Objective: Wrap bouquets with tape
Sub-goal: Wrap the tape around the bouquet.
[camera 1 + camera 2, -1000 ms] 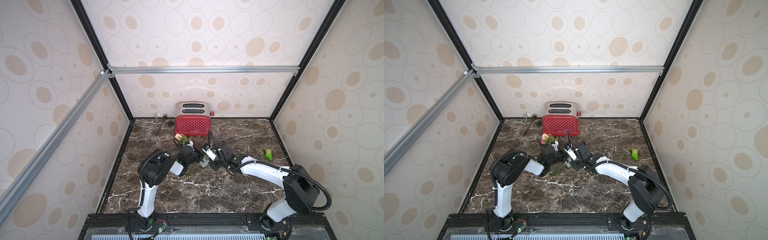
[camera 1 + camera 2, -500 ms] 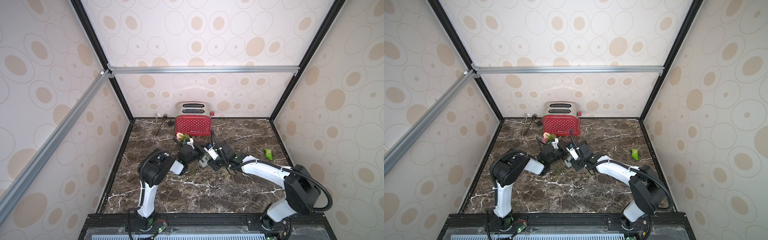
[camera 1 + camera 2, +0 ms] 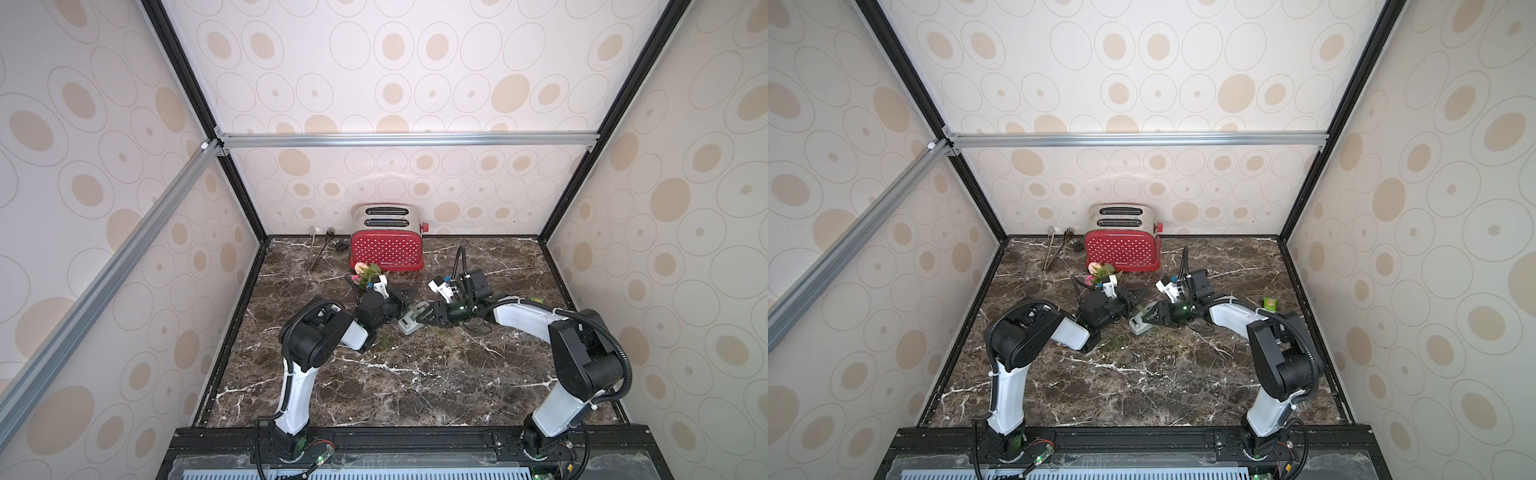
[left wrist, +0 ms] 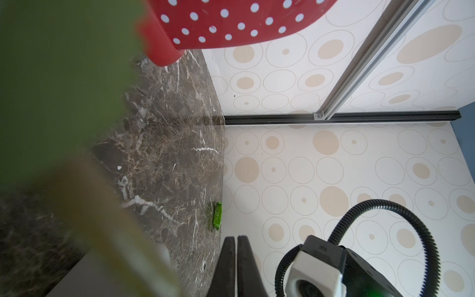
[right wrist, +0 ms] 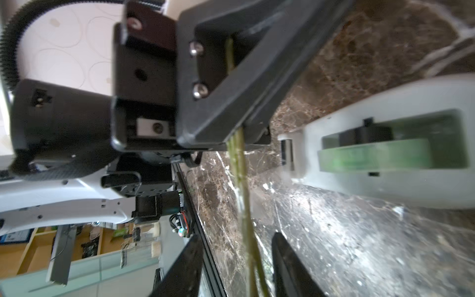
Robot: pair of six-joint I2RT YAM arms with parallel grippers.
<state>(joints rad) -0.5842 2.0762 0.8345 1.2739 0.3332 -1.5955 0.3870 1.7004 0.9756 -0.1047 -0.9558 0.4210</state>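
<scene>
Holding the bouquets [image 3: 368, 272] by their stems [image 5: 243, 185], left end effector [image 3: 402, 300] is clamped shut, right end effector [image 5: 236, 240] straddles them half-open, tape dispenser [image 5: 385, 154] sits on desk [image 3: 415, 386] just beside; no tape clearly on stems, wrapping apparently all left.

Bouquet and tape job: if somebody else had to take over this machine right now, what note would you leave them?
Left claw shut on the bouquet, gripping its stems.
Right claw open, the stems running between its fingers.
Tape dispenser sits on the table beside them.
Done: stems gathered and held.
To do: pull tape, wrap it round the stems; I cannot tell whether any is on yet.
</scene>
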